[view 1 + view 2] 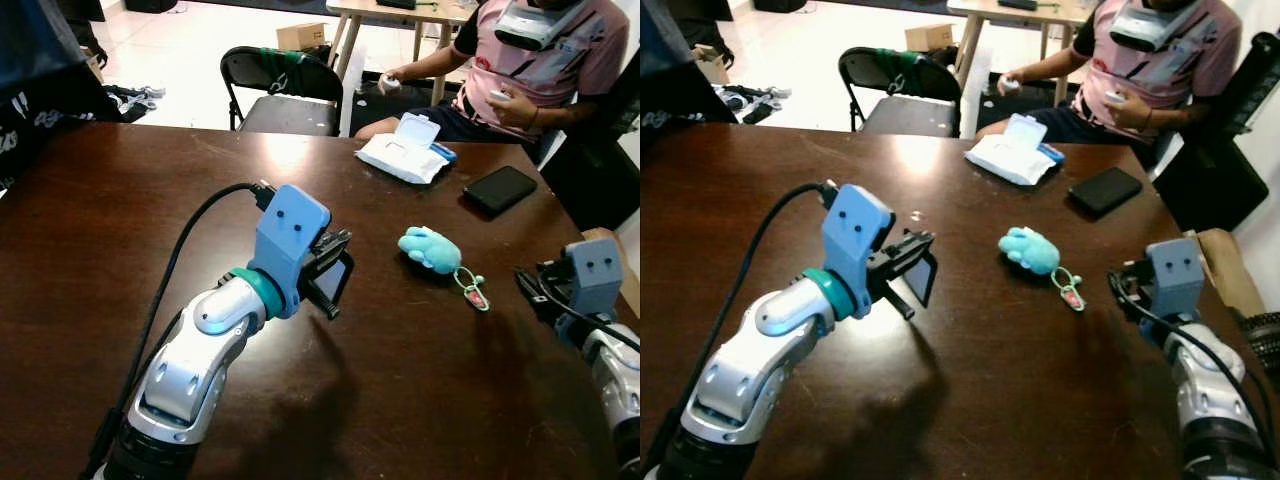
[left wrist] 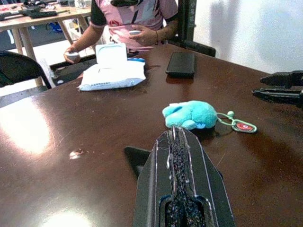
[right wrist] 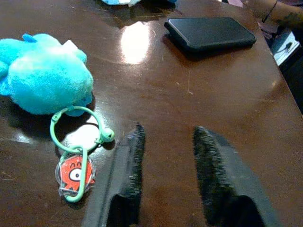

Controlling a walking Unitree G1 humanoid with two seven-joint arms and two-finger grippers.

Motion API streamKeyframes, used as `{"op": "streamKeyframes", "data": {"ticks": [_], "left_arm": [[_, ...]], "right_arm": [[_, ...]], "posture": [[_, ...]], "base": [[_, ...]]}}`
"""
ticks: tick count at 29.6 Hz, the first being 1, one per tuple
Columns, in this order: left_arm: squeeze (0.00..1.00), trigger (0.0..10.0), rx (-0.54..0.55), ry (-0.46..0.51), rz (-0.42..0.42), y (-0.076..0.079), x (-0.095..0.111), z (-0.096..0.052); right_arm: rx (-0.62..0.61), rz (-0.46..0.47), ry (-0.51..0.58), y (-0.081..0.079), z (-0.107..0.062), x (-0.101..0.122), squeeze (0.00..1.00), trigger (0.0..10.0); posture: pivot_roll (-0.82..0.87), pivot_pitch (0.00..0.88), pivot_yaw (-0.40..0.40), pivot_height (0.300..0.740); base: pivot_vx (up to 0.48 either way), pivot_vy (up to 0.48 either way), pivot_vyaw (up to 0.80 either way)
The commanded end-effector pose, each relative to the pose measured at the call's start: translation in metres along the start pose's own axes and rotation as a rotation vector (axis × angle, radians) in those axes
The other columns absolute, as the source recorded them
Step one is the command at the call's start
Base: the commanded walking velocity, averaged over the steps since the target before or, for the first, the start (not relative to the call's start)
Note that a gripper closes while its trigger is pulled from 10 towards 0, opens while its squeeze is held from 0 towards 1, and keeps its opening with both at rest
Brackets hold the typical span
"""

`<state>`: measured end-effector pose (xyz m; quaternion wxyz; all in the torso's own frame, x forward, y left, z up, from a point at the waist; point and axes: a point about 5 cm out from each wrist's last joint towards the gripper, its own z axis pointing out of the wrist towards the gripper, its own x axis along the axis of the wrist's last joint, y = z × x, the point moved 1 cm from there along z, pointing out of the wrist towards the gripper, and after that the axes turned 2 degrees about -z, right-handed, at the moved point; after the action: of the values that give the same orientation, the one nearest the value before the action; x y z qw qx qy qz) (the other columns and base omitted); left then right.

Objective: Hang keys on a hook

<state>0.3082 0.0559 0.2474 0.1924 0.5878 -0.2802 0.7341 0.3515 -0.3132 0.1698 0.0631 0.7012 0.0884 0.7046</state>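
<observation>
While my right gripper (image 3: 165, 156) (parted, empty) sits nearer, the keys (image 3: 75, 156) lie just left, ring toward it; left gripper (image 2: 182, 189) clenched.

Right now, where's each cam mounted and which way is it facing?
Left eye: on the head, looking down at the dark table; both silver arms show, left gripper raised mid-table.
Right eye: same head, same scene shifted; right gripper near the table's right edge.
Left wrist: looks along its shut fingers toward the blue plush keychain and the seated person.
Right wrist: looks along its open fingers at the keychain.
Shared: keychain and black phone appear in all four.
</observation>
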Motion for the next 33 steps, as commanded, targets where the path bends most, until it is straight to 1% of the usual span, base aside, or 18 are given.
{"op": "streamKeyframes", "data": {"ticks": [1,2,3,6,8,9,10,11,12,18,19,21,26,27,29,30,31,33], "left_arm": [[0.0,10.0,-0.014,-0.005,-0.007,0.003,-0.001,0.001],[0.0,10.0,-0.012,-0.007,-0.007,0.002,-0.002,0.001],[0.0,10.0,-0.011,-0.008,-0.007,0.002,-0.002,0.001],[0.0,10.0,-0.011,-0.008,-0.007,0.002,-0.002,0.001],[0.0,10.0,0.0,-0.01,-0.007,0.002,-0.002,0.0],[0.0,10.0,0.0,-0.01,-0.007,0.002,-0.002,0.0],[0.0,10.0,0.004,-0.011,-0.008,0.001,-0.002,-0.001],[0.0,10.0,0.004,-0.011,-0.008,0.001,-0.002,-0.001],[0.0,10.0,0.006,-0.012,-0.008,0.001,-0.002,-0.001],[0.0,10.0,0.007,-0.012,-0.008,0.0,-0.002,-0.001],[0.0,10.0,0.007,-0.012,-0.009,0.0,-0.002,-0.001],[0.0,10.0,0.006,-0.011,-0.009,0.0,-0.001,0.0],[0.0,10.0,0.01,-0.009,-0.008,0.0,0.0,0.0],[0.0,10.0,0.012,-0.009,-0.008,-0.001,0.0,0.0],[0.0,10.0,0.014,-0.009,-0.009,-0.001,0.0,0.0],[0.0,10.0,0.014,-0.01,-0.009,-0.001,0.0,0.0],[0.0,10.0,0.015,-0.01,-0.009,-0.001,0.0,0.0],[0.0,10.0,0.015,-0.01,-0.01,-0.001,0.0,-0.001]], "right_arm": [[0.046,0.023,-0.004,-0.014,0.006,-0.002,1.0,10.0],[0.068,0.032,0.001,-0.021,0.009,-0.001,1.0,10.0],[0.079,0.034,0.002,-0.025,0.01,-0.001,1.0,10.0],[0.083,0.034,0.003,-0.026,0.011,0.0,1.0,10.0],[0.144,0.027,-0.029,-0.043,0.015,-0.007,1.0,10.0],[0.144,0.027,-0.029,-0.043,0.015,-0.007,1.0,10.0],[0.17,0.023,-0.05,-0.048,0.015,-0.012,1.0,10.0],[0.17,0.023,-0.05,-0.048,0.015,-0.012,1.0,10.0],[0.195,0.017,-0.065,-0.051,0.013,-0.017,0.0,10.0],[0.202,0.013,-0.086,-0.048,0.006,-0.026,0.0,10.0],[0.188,0.014,-0.1,-0.044,0.003,-0.03,0.0,10.0],[0.18,0.008,-0.116,-0.043,0.001,-0.033,0.0,10.0],[0.214,-0.023,-0.158,-0.046,0.002,-0.039,0.0,10.0],[0.211,-0.038,-0.177,-0.046,0.001,-0.041,0.0,8.7],[0.206,-0.048,-0.188,-0.045,0.0,-0.043,0.0,8.7],[0.2,-0.062,-0.199,-0.044,-0.001,-0.045,0.0,4.0],[0.197,-0.07,-0.211,-0.043,-0.002,-0.047,0.0,0.0],[0.193,-0.079,-0.227,-0.042,-0.004,-0.05,0.0,0.0]], "posture": [[0.02,0.154,0.069,0.74],[0.02,0.154,0.069,0.74],[0.02,0.154,0.069,0.74],[0.02,0.154,0.069,0.74],[0.04,0.168,0.06,0.74],[0.04,0.168,0.06,0.74],[0.04,0.171,0.06,0.74],[0.04,0.171,0.06,0.74],[0.03,0.174,0.06,0.74],[0.03,0.174,0.06,0.74],[0.03,0.177,0.062,0.74],[0.03,0.179,0.065,0.74],[0.04,0.181,0.059,0.74],[0.04,0.181,0.059,0.74],[0.04,0.181,0.059,0.74],[0.04,0.181,0.059,0.74],[0.04,0.184,0.06,0.74],[0.04,0.184,0.06,0.74]], "base": [[0.0,0.0,0.0],[0.0,0.0,0.0],[0.0,0.0,0.0],[0.0,0.0,0.0],[0.0,0.0,0.0],[0.0,0.0,0.0],[0.0,0.0,0.0],[0.0,0.0,0.0],[0.0,0.0,0.0],[0.0,0.0,0.0],[0.0,0.0,0.0],[0.0,0.0,0.0],[0.0,0.0,0.0],[0.0,0.0,0.0],[0.0,0.0,0.0],[0.0,0.0,0.0],[0.0,0.0,0.0],[0.0,0.0,0.0]]}}
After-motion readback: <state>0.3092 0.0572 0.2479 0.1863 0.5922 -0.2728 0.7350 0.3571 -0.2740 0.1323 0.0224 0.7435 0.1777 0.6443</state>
